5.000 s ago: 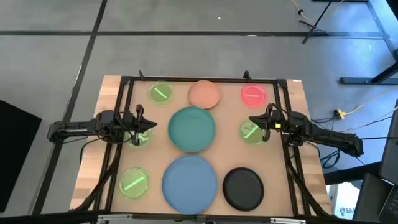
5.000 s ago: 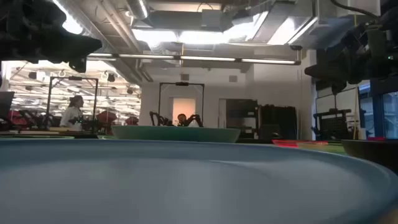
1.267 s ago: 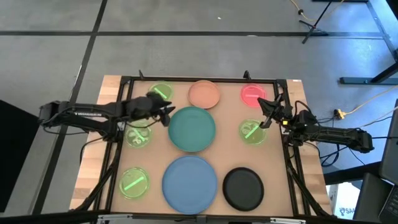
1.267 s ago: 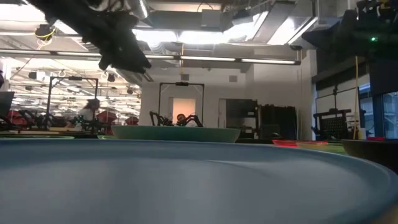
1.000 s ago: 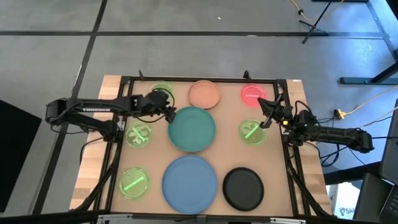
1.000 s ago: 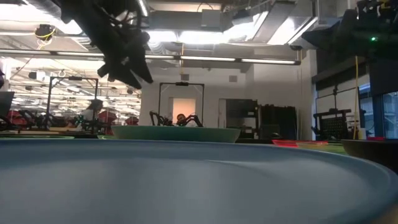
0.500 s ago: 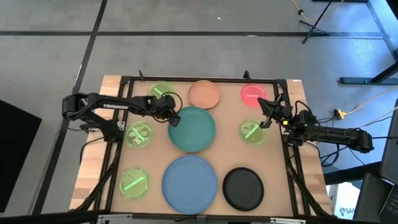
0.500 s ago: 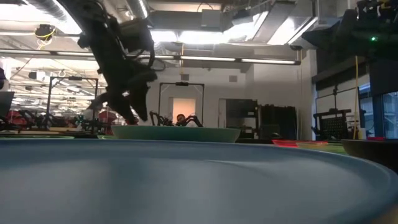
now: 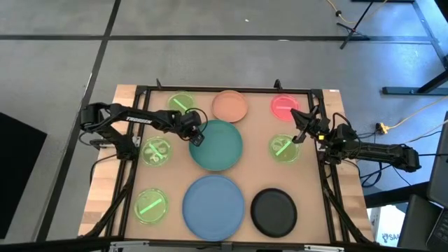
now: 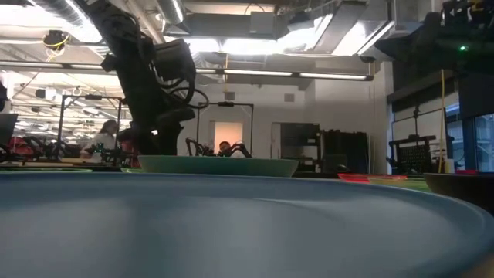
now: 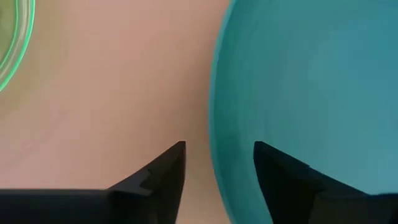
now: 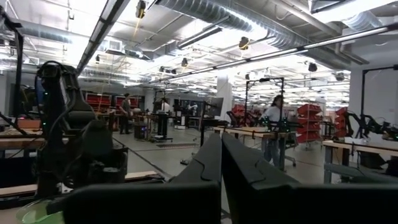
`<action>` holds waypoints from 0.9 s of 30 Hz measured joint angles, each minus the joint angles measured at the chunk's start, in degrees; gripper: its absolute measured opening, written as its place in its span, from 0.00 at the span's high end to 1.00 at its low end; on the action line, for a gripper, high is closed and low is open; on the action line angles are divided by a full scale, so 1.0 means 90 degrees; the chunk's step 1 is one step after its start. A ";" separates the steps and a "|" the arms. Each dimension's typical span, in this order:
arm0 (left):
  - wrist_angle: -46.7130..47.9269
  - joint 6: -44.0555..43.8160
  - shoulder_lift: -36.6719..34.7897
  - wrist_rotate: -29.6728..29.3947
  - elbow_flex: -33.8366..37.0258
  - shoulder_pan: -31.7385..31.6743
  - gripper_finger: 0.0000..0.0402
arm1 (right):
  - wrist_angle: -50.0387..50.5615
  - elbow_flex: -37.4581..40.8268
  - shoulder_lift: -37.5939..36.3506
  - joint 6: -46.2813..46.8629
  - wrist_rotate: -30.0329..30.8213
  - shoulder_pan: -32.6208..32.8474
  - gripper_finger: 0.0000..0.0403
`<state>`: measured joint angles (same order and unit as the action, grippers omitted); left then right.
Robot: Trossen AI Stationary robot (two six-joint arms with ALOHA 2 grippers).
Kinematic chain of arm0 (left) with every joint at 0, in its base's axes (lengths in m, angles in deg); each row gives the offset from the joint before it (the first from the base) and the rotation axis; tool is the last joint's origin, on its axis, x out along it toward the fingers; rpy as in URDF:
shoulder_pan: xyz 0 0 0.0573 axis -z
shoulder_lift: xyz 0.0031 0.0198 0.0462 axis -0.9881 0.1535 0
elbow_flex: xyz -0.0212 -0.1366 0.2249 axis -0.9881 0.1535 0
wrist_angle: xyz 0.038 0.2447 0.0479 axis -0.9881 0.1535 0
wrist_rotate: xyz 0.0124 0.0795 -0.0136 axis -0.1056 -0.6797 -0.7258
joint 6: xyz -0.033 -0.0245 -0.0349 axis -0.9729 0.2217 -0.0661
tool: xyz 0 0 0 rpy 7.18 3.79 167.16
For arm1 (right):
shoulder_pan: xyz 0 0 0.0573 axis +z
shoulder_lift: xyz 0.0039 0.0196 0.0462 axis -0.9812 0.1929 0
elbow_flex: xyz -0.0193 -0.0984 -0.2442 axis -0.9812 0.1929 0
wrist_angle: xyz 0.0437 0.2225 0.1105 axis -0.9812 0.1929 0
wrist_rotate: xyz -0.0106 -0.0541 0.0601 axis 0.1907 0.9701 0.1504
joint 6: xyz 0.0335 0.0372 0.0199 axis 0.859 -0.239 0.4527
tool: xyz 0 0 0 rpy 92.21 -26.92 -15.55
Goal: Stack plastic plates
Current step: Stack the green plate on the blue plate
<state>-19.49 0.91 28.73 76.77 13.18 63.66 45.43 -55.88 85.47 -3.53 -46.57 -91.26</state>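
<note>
Teal plate (image 9: 217, 144) at table centre, blue plate (image 9: 213, 203) in front of it, black plate (image 9: 273, 211) beside blue. Peach plate (image 9: 229, 106) and pink-red plate (image 9: 284, 106) along far edge; small green plates (image 9: 150, 204) near sides. Left gripper (image 9: 196, 136) low at teal plate's left rim; in left wrist view fingers (image 11: 163, 171) spread, straddling rim. Right gripper (image 9: 299, 127) raised beside pink-red plate, fingers pressed together.

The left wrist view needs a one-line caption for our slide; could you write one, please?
Left gripper, fingers open, straddles the rim of the teal plate on the table.
</note>
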 joint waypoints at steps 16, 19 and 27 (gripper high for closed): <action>-0.0233 0.0546 -0.0012 -0.0567 0.0000 0.0000 0.96 | -0.0002 -0.0002 0.0000 0.0000 0.0154 -0.0002 0.99; -0.0334 0.0595 -0.0012 -0.0728 0.0000 -0.0007 0.97 | -0.0002 -0.0005 0.0000 0.0000 0.0154 -0.0002 0.99; -0.0606 0.0810 -0.0093 -0.0781 0.0000 -0.0104 0.98 | -0.0002 -0.0005 0.0000 0.0000 0.0154 0.0000 0.99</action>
<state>-24.94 8.20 27.89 69.74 13.18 62.73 45.41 -55.92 85.47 -3.53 -45.19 -91.26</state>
